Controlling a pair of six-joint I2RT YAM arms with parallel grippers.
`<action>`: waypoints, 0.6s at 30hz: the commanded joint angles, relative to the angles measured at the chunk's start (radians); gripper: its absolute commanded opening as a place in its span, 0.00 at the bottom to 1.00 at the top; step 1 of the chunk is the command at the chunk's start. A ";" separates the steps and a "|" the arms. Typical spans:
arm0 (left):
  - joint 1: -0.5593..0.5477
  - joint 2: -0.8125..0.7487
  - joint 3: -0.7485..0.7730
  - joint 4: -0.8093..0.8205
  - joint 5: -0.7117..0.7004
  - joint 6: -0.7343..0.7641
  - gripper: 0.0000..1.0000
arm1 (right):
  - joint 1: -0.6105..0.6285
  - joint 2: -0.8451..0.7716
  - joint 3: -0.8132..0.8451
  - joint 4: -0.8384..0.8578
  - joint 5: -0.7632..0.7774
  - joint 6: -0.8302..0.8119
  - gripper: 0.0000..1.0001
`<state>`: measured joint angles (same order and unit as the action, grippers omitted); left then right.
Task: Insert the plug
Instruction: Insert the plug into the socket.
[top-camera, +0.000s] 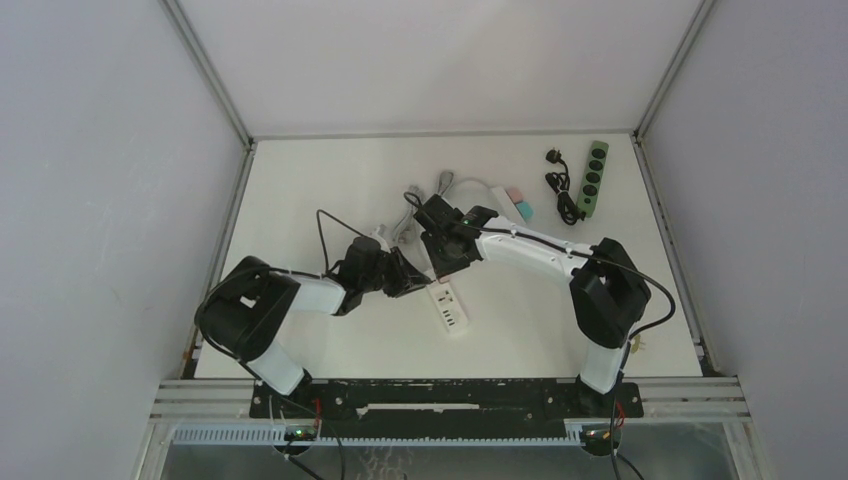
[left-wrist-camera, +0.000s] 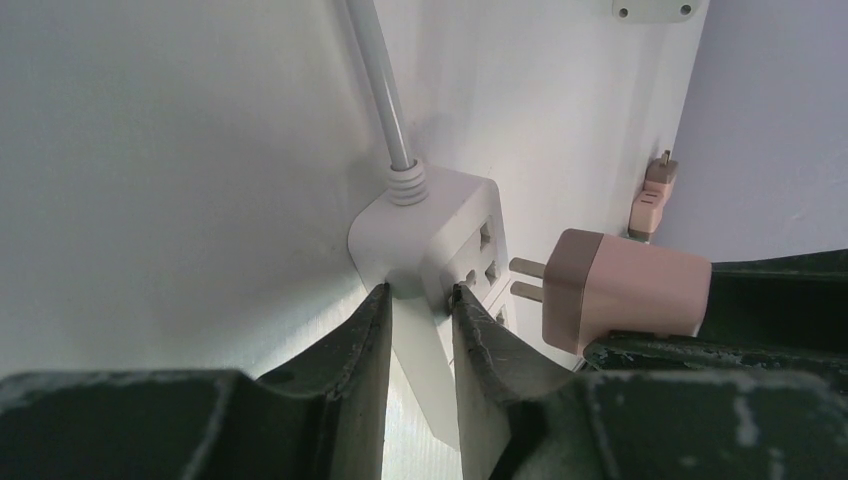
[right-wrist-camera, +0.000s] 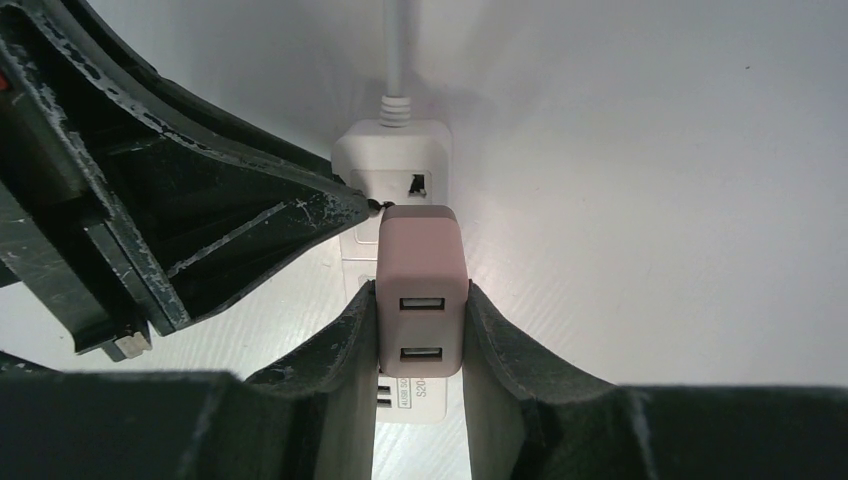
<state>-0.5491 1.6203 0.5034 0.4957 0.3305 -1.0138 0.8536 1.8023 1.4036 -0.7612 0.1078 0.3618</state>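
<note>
Right gripper clenches pink boxy plug, left gripper pinches white power strip; we see prongs uninserted.

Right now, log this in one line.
left gripper shut on power strip | right gripper shut on pink USB charger | prongs not inserted

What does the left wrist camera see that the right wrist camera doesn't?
Only the left wrist view shows the pink plug from the side, with its two metal prongs bare and not yet in the white power strip. It also shows a second pink adapter far back.

Only the right wrist view shows the plug's two USB ports.

Both show the plug, the strip and its white cord. Both also show the left end effector pinching the strip and the right end effector clamping the plug.
</note>
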 joint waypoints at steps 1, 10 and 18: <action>0.004 0.012 0.019 0.023 0.012 -0.001 0.31 | 0.007 0.005 0.050 0.003 0.036 -0.035 0.00; 0.005 0.006 0.017 0.022 0.013 -0.001 0.31 | 0.008 0.022 0.049 0.019 0.027 -0.051 0.00; 0.004 0.001 0.016 0.022 0.015 -0.002 0.31 | 0.010 0.039 0.051 0.026 0.024 -0.056 0.00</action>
<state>-0.5484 1.6230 0.5034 0.5007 0.3370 -1.0142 0.8536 1.8347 1.4147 -0.7559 0.1223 0.3260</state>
